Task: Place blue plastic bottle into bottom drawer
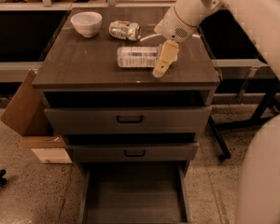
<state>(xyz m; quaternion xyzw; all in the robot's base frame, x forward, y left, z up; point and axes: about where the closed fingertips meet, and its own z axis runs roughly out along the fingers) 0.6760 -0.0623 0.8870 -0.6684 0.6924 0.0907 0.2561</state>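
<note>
Gripper (161,65) at blue plastic bottle (136,57) cap end, state unclear; label unreadable.

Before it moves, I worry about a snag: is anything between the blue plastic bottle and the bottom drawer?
Yes, the two upper drawers. The end effector is at the right end of the blue plastic bottle on the cabinet top; the bottom drawer stands open below, floor bare. The can and bowl sit behind.

Matt gripper (164,62) at clear plastic bottle (136,57)

Lab-like workroom, terrazzo floor (32,195), metal-framed benches (245,63), cardboard box (19,104); tool (163,62) over cabinet top (84,64)
</note>
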